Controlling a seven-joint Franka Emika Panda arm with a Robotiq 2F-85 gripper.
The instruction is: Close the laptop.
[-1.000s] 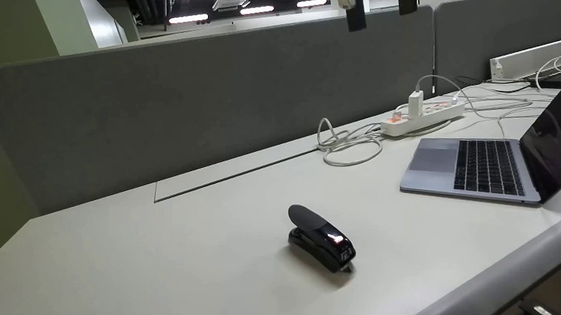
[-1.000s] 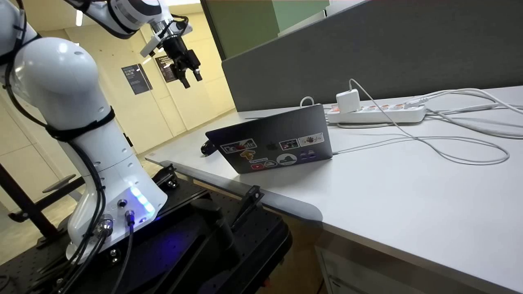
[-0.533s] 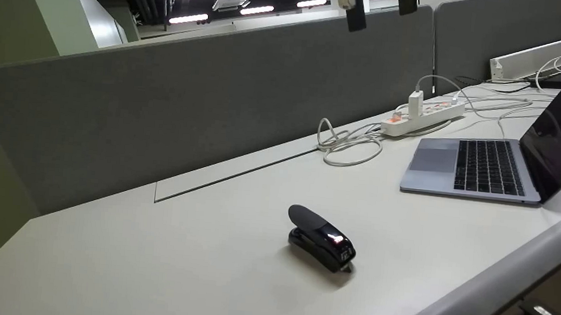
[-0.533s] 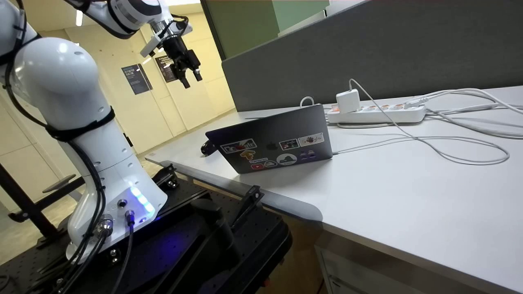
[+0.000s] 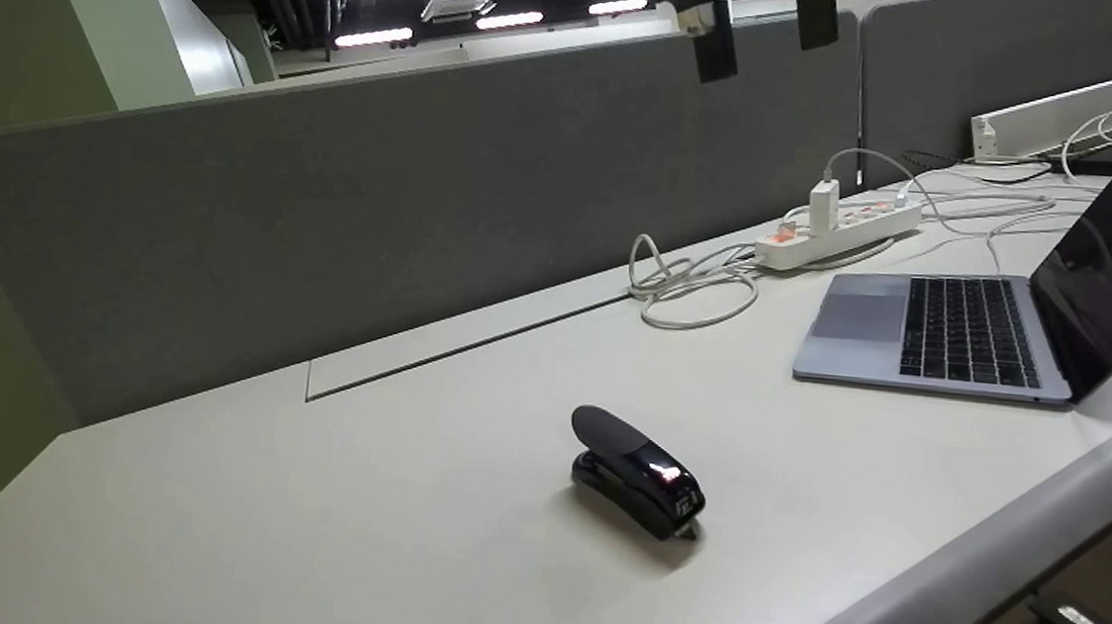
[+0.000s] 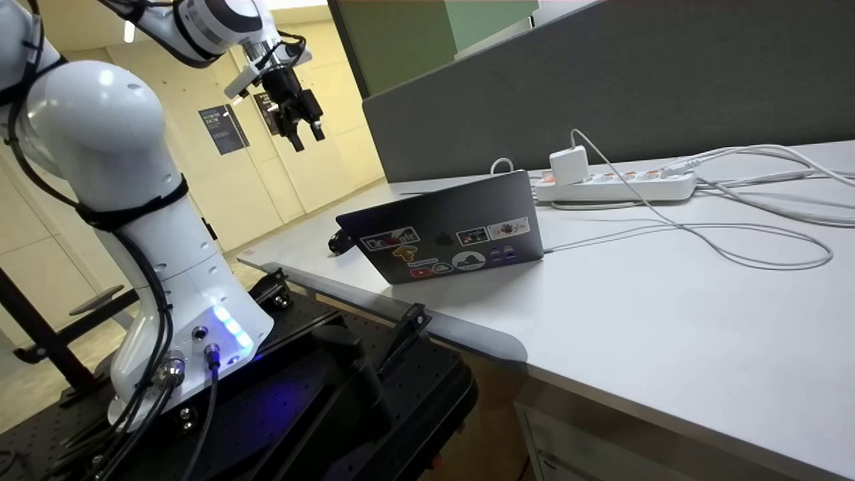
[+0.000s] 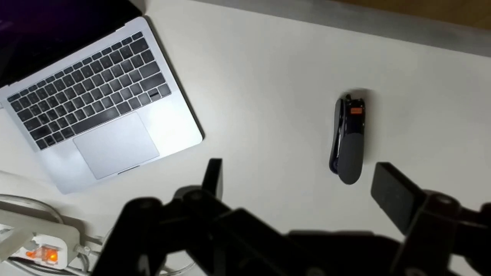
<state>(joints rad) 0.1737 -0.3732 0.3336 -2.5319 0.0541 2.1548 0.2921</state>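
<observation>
The laptop (image 5: 863,321) stands open on the desk, its black screen raised and its dark keys exposed. Its stickered lid back (image 6: 454,227) faces the camera in an exterior view. In the wrist view the laptop (image 7: 115,143) is at the upper left, with its screen partly cut off. My gripper (image 7: 299,168) is open with nothing between its fingers. It hangs high above the desk, apart from the laptop, as the gripper shows in both exterior views (image 5: 767,51) (image 6: 308,140).
A black stapler (image 5: 638,472) lies on the desk, also in the wrist view (image 7: 351,145). A white power strip (image 6: 621,188) with loose cables lies beside the laptop, near the grey divider (image 5: 425,212). A thin cable (image 6: 601,234) runs to the laptop. The desk's front edge is close to the laptop.
My gripper has moved slightly lower in both exterior views, shifting a little right in one and a little left in the other. The laptop and stapler have not moved.
</observation>
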